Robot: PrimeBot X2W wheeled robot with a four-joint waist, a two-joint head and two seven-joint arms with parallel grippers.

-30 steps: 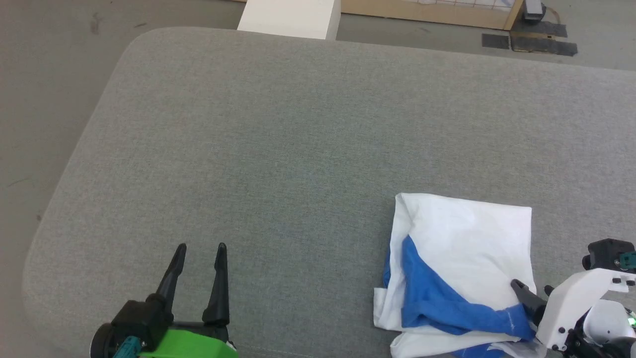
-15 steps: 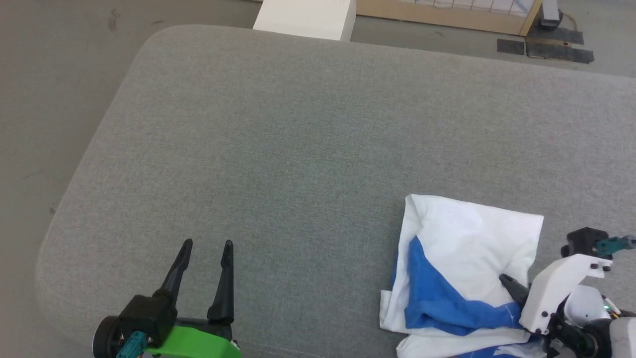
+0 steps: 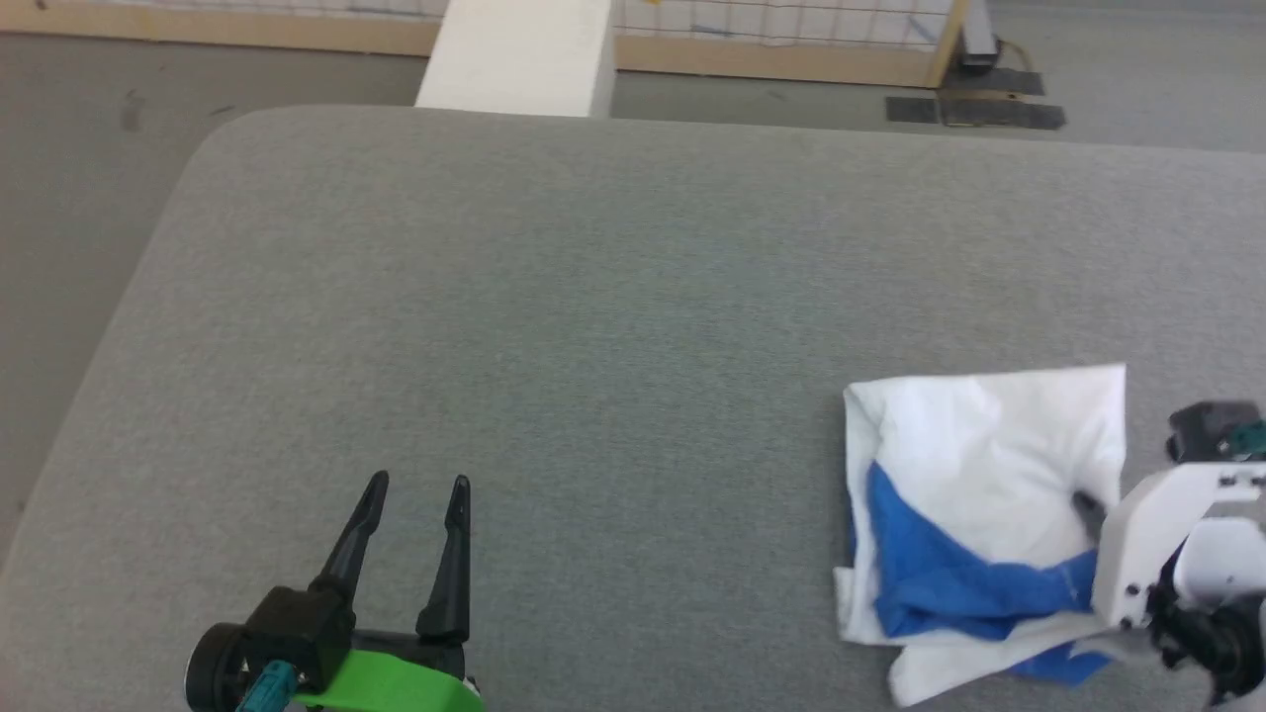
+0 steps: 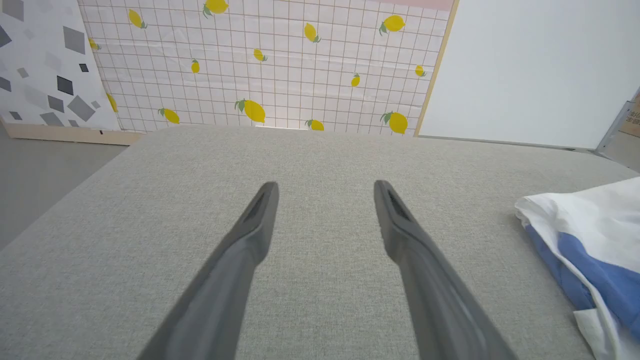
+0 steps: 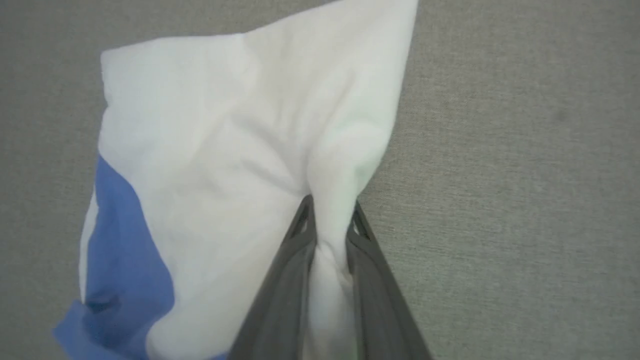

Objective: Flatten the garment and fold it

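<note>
The garment [image 3: 989,465] is a white T-shirt with blue parts, lying folded in a rough square at the right of the grey cushion [image 3: 593,297]. My right gripper [image 5: 330,212] pinches a ridge of the garment's [image 5: 225,150] white cloth between its two fingers at the right edge; in the head view its white wrist covers all but one dark fingertip. Far off at the lower left, my left gripper [image 3: 415,487] hovers open above bare cushion. In the left wrist view its fingers [image 4: 260,210] stand wide apart, with the garment [image 4: 590,230] at the right edge.
The cushion's rounded left edge [image 3: 129,297] drops to a grey floor. Beyond the far edge stand a white block [image 3: 514,54] and a lemon-patterned panel [image 4: 260,60]. Dark mats [image 3: 974,109] lie on the floor at the back right.
My right gripper has closed on the garment's right edge and bunched the cloth into a ridge. The head camera has shifted. The left gripper stays open.
</note>
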